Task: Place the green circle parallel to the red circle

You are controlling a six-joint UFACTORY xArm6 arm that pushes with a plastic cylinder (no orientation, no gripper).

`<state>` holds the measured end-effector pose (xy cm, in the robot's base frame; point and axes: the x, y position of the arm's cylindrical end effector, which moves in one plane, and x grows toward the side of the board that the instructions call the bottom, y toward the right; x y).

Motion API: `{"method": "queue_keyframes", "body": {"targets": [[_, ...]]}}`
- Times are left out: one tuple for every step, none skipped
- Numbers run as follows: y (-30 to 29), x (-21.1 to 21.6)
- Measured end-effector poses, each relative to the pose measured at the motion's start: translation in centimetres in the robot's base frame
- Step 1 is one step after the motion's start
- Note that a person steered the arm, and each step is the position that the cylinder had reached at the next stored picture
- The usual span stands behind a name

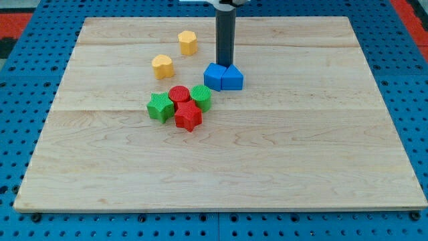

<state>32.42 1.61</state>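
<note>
The green circle (201, 97) lies just right of the red circle (179, 94), touching it, near the board's middle left. A green star (160, 106) sits at the red circle's left and a red star (188, 116) just below it; the four form a tight cluster. My tip (224, 64) stands at the top edge of two blue blocks, a cube (214, 75) and a triangle, above and right of the green circle.
Two yellow blocks lie toward the view's top left: a hexagon (188, 42) and a heart-like one (162, 65). The wooden board (281, 161) rests on a blue pegboard surface.
</note>
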Motion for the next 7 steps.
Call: {"method": "queue_keyframes", "body": {"targets": [[-3.1,0.4],[-3.9,0.5],[-3.4,0.5],[-2.7,0.3],[-6.3,1.8],[-8.7,5.0],[-8.9,6.9]]}}
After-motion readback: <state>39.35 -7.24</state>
